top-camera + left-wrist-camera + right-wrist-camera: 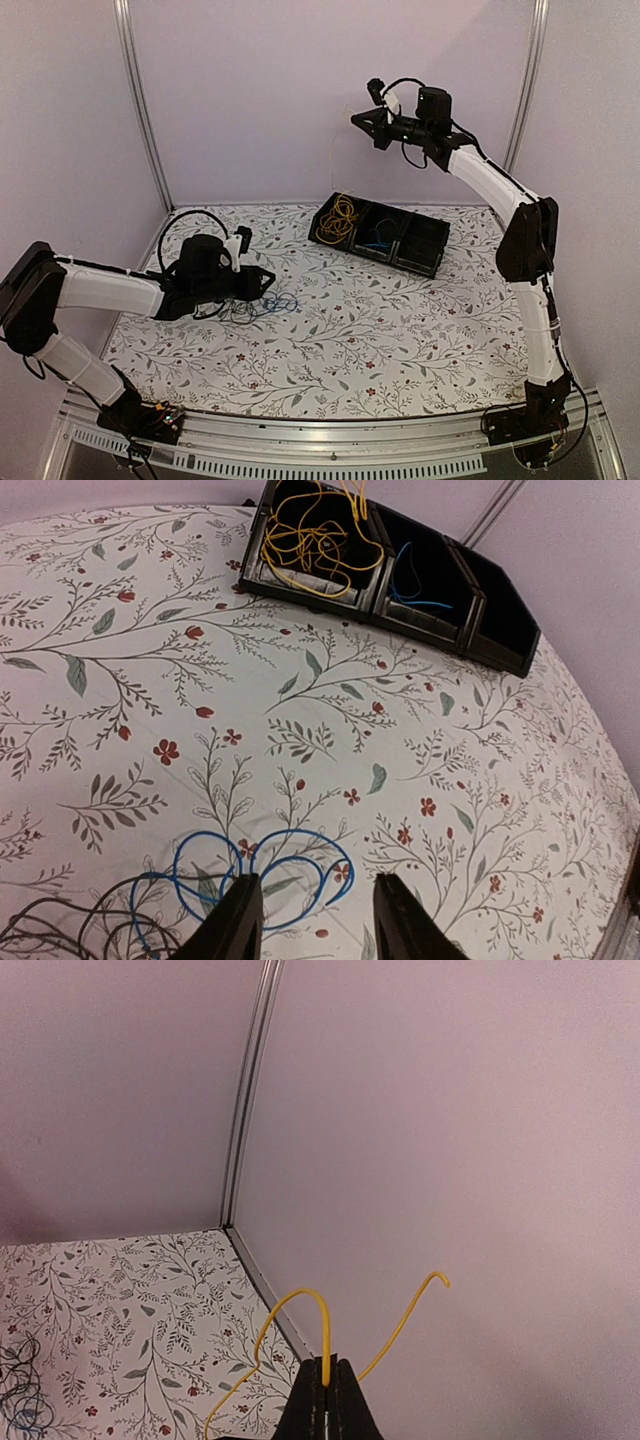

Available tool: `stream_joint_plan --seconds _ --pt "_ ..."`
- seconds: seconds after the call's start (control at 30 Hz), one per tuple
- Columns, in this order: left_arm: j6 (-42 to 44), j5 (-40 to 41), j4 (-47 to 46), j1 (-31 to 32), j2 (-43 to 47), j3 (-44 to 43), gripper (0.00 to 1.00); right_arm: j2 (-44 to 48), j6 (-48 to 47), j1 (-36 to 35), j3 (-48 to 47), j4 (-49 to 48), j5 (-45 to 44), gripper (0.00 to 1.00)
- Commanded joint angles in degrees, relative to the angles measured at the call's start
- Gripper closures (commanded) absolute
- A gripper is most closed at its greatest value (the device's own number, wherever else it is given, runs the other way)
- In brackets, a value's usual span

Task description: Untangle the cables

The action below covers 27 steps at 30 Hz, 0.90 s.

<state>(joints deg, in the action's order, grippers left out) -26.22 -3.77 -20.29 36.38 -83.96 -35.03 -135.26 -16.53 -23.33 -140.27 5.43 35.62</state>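
Right wrist: right end effector (328, 1385) pinches yellow cable (327, 1338) near wall (450, 1110); left end effector (318, 920) gapes.

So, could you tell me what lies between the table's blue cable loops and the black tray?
Only bare floral tablecloth; the left wrist view shows it between blue cable loops and tray.

no legible text, labels, brand marks, numbers or signs in any view, table cover (400, 340) printed only with leaves and red flowers, black tray (505, 645) unmarked
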Motion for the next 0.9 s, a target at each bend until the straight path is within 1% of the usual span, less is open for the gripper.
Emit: stream_joint_plan --seconds 0.0,0.23,0.43,0.7,0.87 --pt "-0.44 -0.89 -1.33 0.69 -0.48 -0.03 0.59 2.19 -0.93 -0.70 2.04 -0.93 -1.36 1.00" --pt "-0.70 0.09 0.27 0.91 1.80 1.28 0.59 -3.66 -1.02 -1.66 2.62 -4.17 -2.47 1.00" --pt "-0.98 1.92 2.13 1.12 4.91 2.51 0.59 -9.27 -3.34 -1.80 5.21 -4.78 -6.19 1.00" --pt "0.16 2.64 2.79 1.06 4.60 1.97 0.59 -9.07 -7.33 -1.33 12.84 -2.38 -7.24 1.00" --pt "0.34 2.24 2.61 1.07 3.73 1.45 0.59 -9.10 -11.12 -1.43 14.49 0.28 -7.15 1.00"
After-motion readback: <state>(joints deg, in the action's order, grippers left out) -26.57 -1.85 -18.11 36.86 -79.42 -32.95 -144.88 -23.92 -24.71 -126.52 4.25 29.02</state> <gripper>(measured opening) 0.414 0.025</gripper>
